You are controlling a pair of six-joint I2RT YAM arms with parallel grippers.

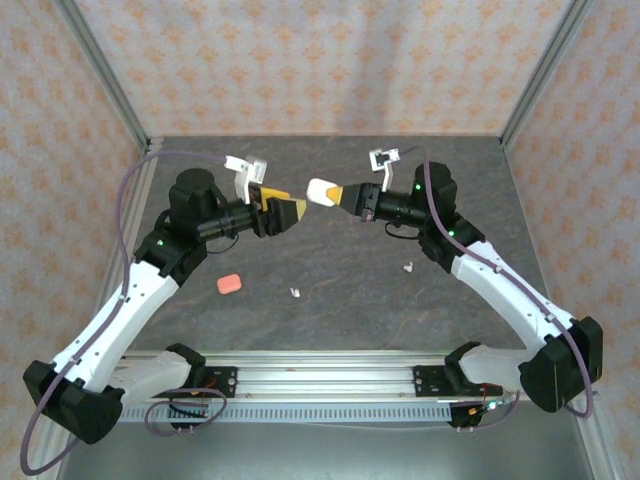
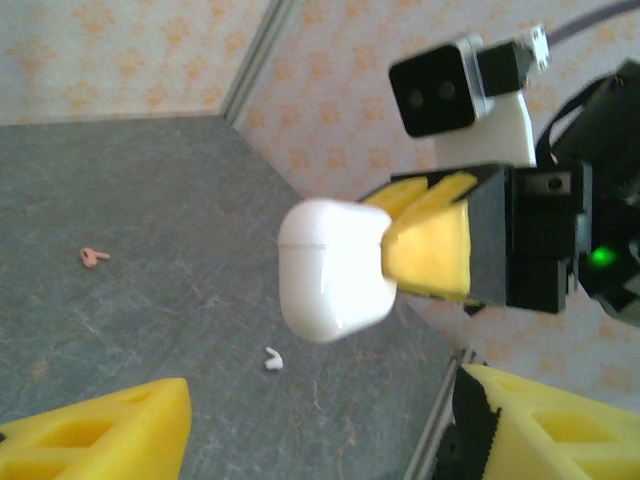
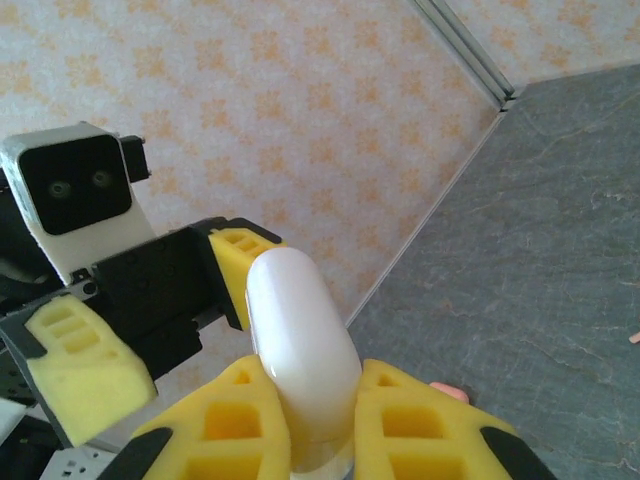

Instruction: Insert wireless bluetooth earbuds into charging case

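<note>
Two arms are meeting above the middle of the dark bench (image 1: 350,305). The right tool (image 1: 340,194) is clenching a white charging case (image 1: 321,190) by one end. It is holding the case clear of the surface, with the rounded free end pointing toward the left tool (image 1: 290,206). The left tool is standing released just short of the case, its yellow fingers (image 2: 110,432) spread wide and touching nothing. In the left wrist view the case is hanging with its lid up, gripped between the right tool's yellow pads (image 2: 430,250). In the right wrist view the case is rising between that tool's two fingers, and the left tool is gaping behind it.

The earbuds are lying loose on the bench, well apart from the case. One white earbud (image 1: 295,293) is sitting near the front centre, and a second white earbud (image 1: 408,267) is lying beside the right arm. A pink-red earbud (image 2: 93,257) is showing farther off in the left wrist view. A pink-red case (image 1: 229,284) is resting on the bench beside the left arm.
</note>
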